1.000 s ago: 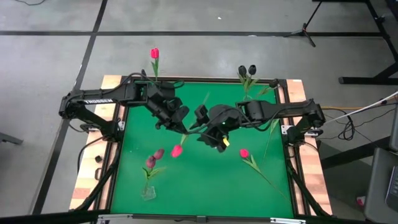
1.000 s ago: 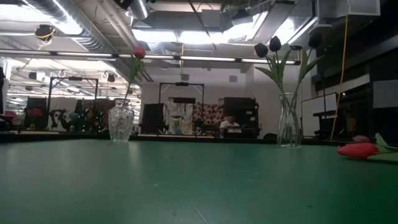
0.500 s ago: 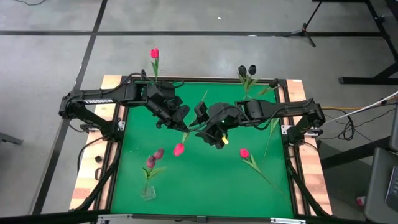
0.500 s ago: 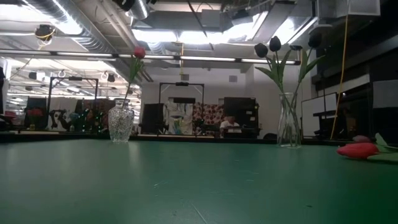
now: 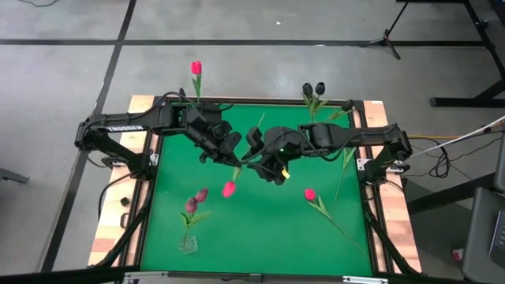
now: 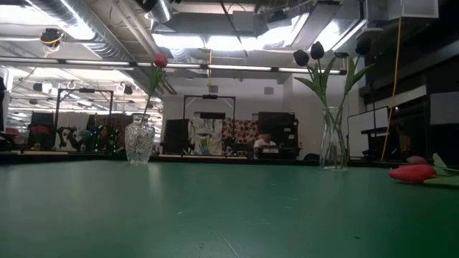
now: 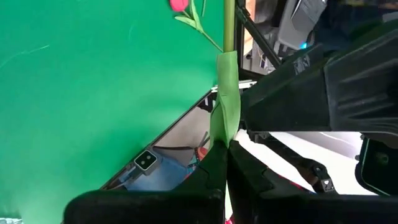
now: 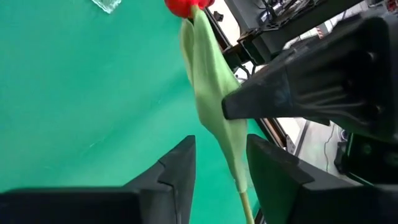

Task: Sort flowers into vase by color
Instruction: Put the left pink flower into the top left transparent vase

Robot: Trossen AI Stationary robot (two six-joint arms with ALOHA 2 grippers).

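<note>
Left hand: gripping the pink tulip stem, mid-surface
Right hand: hanging open beside that stem
Risk: tulip slipping or snagging the right hand

A green mat covers the table, framed by wooden edges. Grey floor surrounds it, crossed by black tape lines. A tripod stands beyond.

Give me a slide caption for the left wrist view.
Left gripper shut on the long green stem of a pink-red artificial tulip above the green table mat, right arm's dark body close alongside.
</note>
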